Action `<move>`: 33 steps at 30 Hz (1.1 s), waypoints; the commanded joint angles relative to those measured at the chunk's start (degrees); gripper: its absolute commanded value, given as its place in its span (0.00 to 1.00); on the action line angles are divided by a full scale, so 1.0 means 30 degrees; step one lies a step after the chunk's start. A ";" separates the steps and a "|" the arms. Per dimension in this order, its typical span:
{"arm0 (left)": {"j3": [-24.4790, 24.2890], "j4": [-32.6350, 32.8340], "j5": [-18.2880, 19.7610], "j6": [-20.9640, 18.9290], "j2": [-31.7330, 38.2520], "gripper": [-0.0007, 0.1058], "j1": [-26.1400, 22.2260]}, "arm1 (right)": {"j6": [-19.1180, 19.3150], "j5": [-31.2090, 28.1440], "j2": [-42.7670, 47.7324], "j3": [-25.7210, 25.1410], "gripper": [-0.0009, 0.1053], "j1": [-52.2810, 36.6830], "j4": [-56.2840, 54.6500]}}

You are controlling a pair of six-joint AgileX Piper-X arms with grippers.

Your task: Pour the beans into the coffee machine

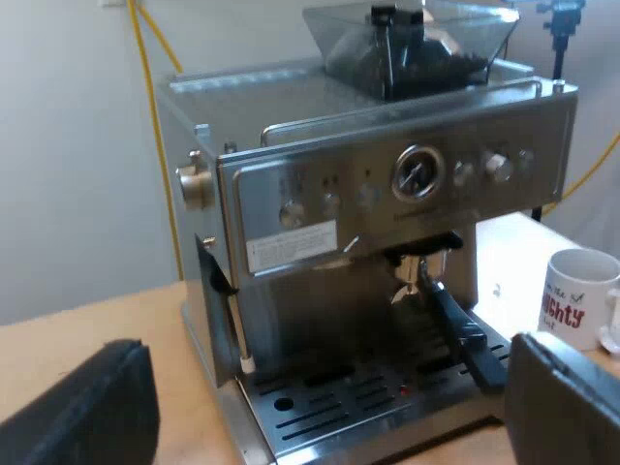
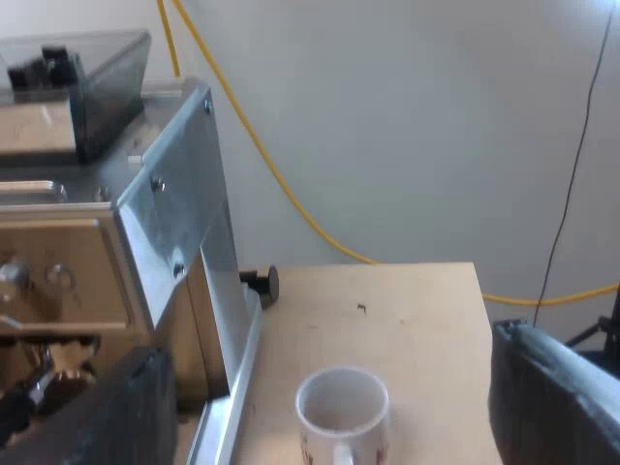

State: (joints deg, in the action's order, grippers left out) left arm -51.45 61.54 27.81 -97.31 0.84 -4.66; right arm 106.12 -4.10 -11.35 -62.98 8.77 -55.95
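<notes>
Pale wall (image 1: pixel 68 145) and a light wooden table (image 1: pixel 48 325) make up the setting, with a yellow cable (image 1: pixel 155 126) running down the wall behind the machine (image 1: pixel 320 242).

The left gripper (image 1: pixel 325 387) has its two black fingers (image 1: pixel 82 407) spread wide and released, with nothing between them. Past the gap stands the machine, its front turned toward the gripper. Nearest is the slotted tray (image 1: pixel 358 402) at its base. Above the tray the holder (image 1: pixel 412 281) is locked into the machine's front, and its dark handle (image 1: pixel 465 334) slants down over the tray toward one finger. Higher up, a round gauge (image 1: pixel 418 172) sits among a row of knobs (image 1: pixel 499 167). On top stands the hopper (image 1: pixel 417 44), upright, with smoked clear walls. Its lower part looks dark, and whether that is beans cannot be told. A white mug (image 1: pixel 579 295) with red lettering stands on the table near the machine, not touching it.

The right gripper (image 2: pixel 329 373) is also released, its fingers (image 2: pixel 557 397) wide apart and empty. Between them the mug is seen from above, upright on the table near the machine's side, its inside white. Beyond it rises the machine's steel side wall, with the hopper on top. A small dark round part (image 2: pixel 262 283) sits low at the machine's rear corner. A thin black cable (image 2: pixel 581 145) hangs down the wall.
</notes>
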 commanded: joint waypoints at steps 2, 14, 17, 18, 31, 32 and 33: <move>-0.0163 0.0233 -0.0017 -0.0128 0.0743 0.99 0.0099 | 0.0130 -0.0107 0.0990 -0.0188 0.65 -0.0073 -0.0697; -0.0163 0.0528 -0.0017 -0.0120 0.0743 0.99 0.0099 | 0.0130 -0.2127 0.4162 -0.0202 0.65 -0.0073 -0.1170; -0.0163 0.0528 -0.0017 -0.0120 0.0743 0.99 0.0099 | 0.0130 -0.2121 0.4553 0.0079 0.65 -0.0073 -0.1207; -0.0163 0.0528 -0.0017 -0.0120 0.0743 0.99 0.0099 | 0.0130 -0.2121 0.4553 0.0079 0.65 -0.0073 -0.1207; 0.0303 0.1970 -0.3283 -0.0063 0.0743 0.99 0.0099 | -0.1027 -0.1992 0.4875 0.2814 0.65 -0.0073 -0.1581; 0.0397 0.1972 -0.3327 -0.0063 0.0743 0.99 0.0099 | -0.1027 -0.1992 0.4875 0.2977 0.65 -0.0073 -0.1581; 0.0707 0.1972 -0.3422 -0.0063 0.0743 0.99 0.0099 | -0.1027 -0.1815 0.4875 0.3319 0.65 -0.0073 -0.1581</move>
State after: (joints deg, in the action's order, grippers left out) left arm -49.39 67.18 18.47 -97.31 0.84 -4.66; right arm 102.85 -10.03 0.59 -53.01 8.77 -61.08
